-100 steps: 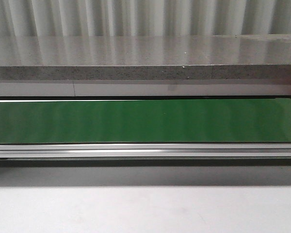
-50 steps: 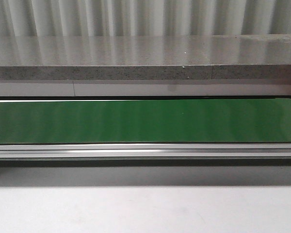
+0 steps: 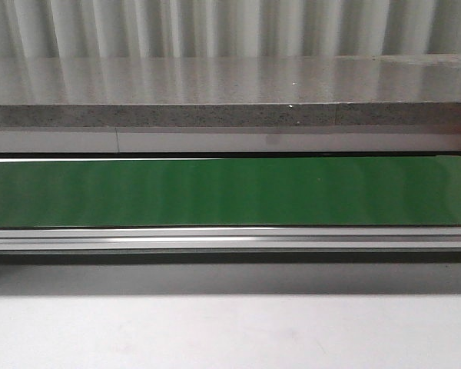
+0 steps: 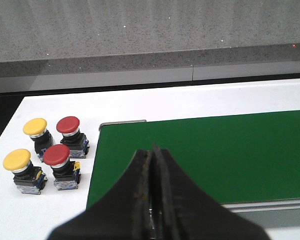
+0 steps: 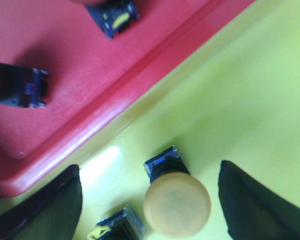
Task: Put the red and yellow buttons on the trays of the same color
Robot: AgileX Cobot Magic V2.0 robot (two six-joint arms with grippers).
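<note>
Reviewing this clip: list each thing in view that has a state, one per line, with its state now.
Left gripper: jaws shut, empty, over the green belt.
Right gripper: jaws open, either side of a yellow button.
Yellow button: in the yellow tray, upright.
Four buttons: upright beside the belt, unsorted.
Red tray: holds two button bases.

Corrugated metal wall (image 3: 230, 27), speckled stone ledge (image 3: 215, 92), white tabletop (image 3: 230, 330)

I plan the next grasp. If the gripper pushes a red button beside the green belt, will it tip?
Probably yes: the nearer red button has a wide cap over a base about as wide. It looks rigid. It could bump the yellow button close beside it.
</note>
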